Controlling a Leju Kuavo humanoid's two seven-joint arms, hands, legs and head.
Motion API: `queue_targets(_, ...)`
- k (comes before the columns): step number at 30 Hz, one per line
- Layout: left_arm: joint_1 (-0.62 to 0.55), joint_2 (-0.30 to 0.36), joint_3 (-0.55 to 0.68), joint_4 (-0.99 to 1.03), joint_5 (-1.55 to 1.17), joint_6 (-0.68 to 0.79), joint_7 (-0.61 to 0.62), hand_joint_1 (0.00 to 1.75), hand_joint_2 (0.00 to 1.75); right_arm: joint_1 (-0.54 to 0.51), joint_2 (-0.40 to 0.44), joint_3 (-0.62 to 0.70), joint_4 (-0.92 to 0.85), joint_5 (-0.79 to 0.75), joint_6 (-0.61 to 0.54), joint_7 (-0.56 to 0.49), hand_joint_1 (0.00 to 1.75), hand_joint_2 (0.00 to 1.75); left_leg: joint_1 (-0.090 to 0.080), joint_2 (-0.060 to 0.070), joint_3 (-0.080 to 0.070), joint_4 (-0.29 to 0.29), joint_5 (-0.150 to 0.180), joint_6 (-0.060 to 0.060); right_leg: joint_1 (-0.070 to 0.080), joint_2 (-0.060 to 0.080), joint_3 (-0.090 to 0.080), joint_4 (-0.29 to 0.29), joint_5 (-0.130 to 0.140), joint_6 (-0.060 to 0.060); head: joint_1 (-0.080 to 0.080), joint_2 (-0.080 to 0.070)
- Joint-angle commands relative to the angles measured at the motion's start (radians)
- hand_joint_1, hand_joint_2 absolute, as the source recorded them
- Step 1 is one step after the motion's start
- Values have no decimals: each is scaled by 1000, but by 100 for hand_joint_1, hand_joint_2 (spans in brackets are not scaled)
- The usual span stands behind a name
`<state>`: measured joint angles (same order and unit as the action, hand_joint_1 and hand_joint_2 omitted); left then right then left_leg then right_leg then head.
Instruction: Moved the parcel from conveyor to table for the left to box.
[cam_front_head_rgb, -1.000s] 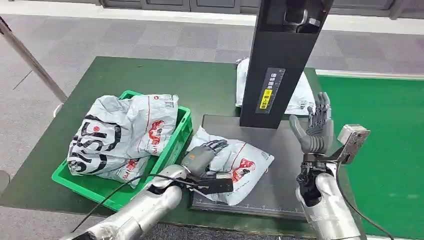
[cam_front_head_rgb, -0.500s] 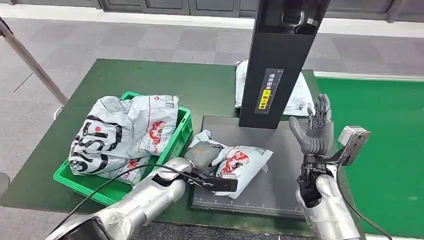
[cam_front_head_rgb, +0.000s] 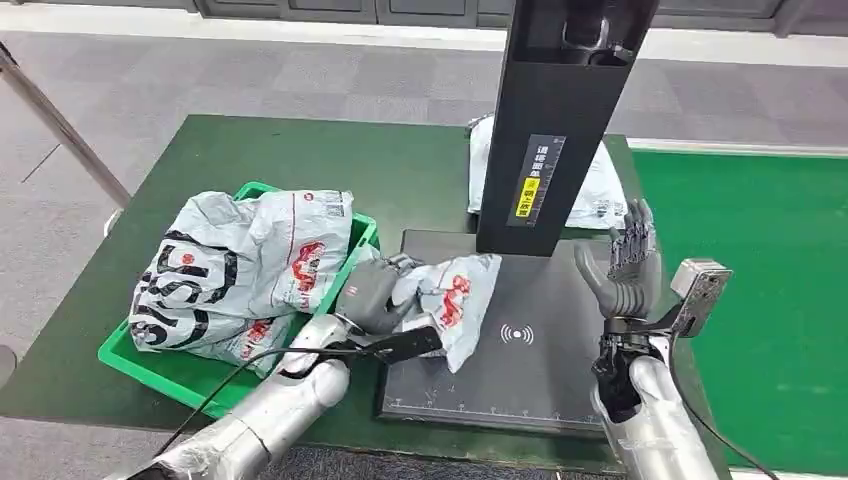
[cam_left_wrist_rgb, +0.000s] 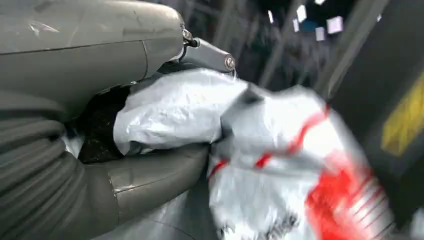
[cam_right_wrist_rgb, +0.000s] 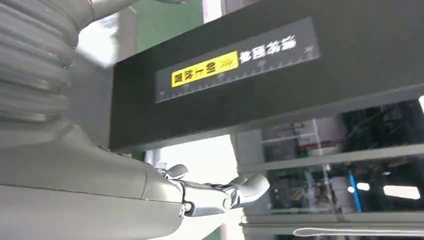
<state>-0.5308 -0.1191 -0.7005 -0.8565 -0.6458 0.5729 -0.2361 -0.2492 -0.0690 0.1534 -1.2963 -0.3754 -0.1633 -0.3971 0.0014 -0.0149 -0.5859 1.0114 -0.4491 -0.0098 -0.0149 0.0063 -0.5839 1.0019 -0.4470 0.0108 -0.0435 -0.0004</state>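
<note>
the left wrist view is blurred, so i can't read the print on the parcel (cam_left_wrist_rgb: 280, 165), just white plastic with red marks; the left hand (cam_left_wrist_rgb: 125, 125) has a fold of it clamped between thumb and fingers. from the head view my left hand (cam_front_head_rgb: 372, 295) grips the parcel (cam_front_head_rgb: 450, 300) at its near-left end, the bag bunched and partly lifted at the left edge of the black scanner pad (cam_front_head_rgb: 520, 370), just beside the green crate (cam_front_head_rgb: 350, 290). the crate's far wall is mostly hidden under bags. the black post (cam_front_head_rgb: 555, 130) hides part of another white parcel (cam_front_head_rgb: 600, 195) behind it, and its top is cut off by the frame.

my right hand (cam_front_head_rgb: 625, 265) is held upright over the pad's right edge, fingers spread, grasping nothing; in the right wrist view the hand (cam_right_wrist_rgb: 115, 185) sits before the post's yellow label (cam_right_wrist_rgb: 205, 72).

count: one held parcel, one behind the post, at least two large bags (cam_front_head_rgb: 240, 265) piled in the one crate.

everything sits on a dark green table (cam_front_head_rgb: 250, 160); grey carpet tiles (cam_front_head_rgb: 200, 70) lie beyond, a brighter green surface (cam_front_head_rgb: 760, 260) to the right.
</note>
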Motion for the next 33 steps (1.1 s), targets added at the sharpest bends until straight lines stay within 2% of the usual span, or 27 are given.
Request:
queue_targets(1, 67, 170, 268, -426, 7, 73, -29, 175, 175, 85, 12, -107, -79, -33, -42, 3, 0, 175, 1, 3, -2, 1, -1, -1, 1, 1, -3, 1, 0, -1, 0, 0)
queue_targets(4, 75, 207, 323, -460, 62, 74, -66, 175, 175, 127, 9, -132, -127, -53, -59, 6, 0, 175, 1, 3, -4, 0, -1, -1, 1, 2, -6, 1, 0, -1, 0, 0)
queue_targets(8, 77, 212, 328, -463, 68, 72, -70, 175, 175, 130, 8, -134, -129, -53, -59, 6, 0, 175, 2, 4, -4, 0, -1, -1, 2, 2, -6, 0, -1, -2, 0, 0)
queue_targets(13, 188, 259, 408, -563, 59, 124, -105, 175, 175, 150, -6, -145, -136, -80, -63, 6, 0, 175, 2, 4, -4, -2, -1, -1, 2, 2, -6, -1, 0, -2, 0, 0)
queue_targets(24, 207, 263, 432, -577, 38, 125, -90, 175, 175, 152, -14, -141, -132, -88, -63, 7, 0, 175, 2, 2, -6, -1, -1, -1, 1, 1, -6, -1, -1, -2, 0, 0)
queue_targets(28, 293, 270, 549, -605, -73, 125, -49, 175, 175, 173, -27, -149, -145, -106, -64, 7, 0, 175, 2, 3, -5, -1, -1, -1, 2, 2, -5, -1, -1, -2, 0, 0)
queue_targets(29, 321, 247, 626, -616, -171, 125, -44, 175, 175, 183, -26, -151, -155, -106, -64, 7, 0, 175, 2, 5, -2, -3, -1, -1, 2, 3, -3, -3, -1, -2, 0, 0)
queue_targets(30, 336, 242, 655, -617, -170, 125, -58, 175, 175, 190, -23, -152, -162, -108, -66, 8, 0, 175, 1, 6, -4, -2, -1, -1, 1, 4, -5, -2, -1, -2, 0, 0)
queue_targets(31, 344, 256, 651, -608, -131, 125, -63, 175, 175, 198, -22, -154, -171, -111, -69, 10, 0, 175, 2, 8, 0, -5, -2, -1, 2, 5, -2, -5, -1, -3, 0, 0)
queue_targets(32, 347, 261, 667, -605, -147, 125, -60, 175, 175, 209, -21, -159, -182, -114, -74, 10, 0, 175, 1, 5, -4, -2, -2, -1, 1, 3, -5, -1, -1, -2, 0, 0)
queue_targets(33, 351, 245, 709, -598, -248, 125, -45, 175, 175, 218, -21, -160, -192, -115, -76, 12, 0, 175, 2, 5, -4, -2, -2, -1, 2, 3, -5, -2, -1, -2, 0, 0)
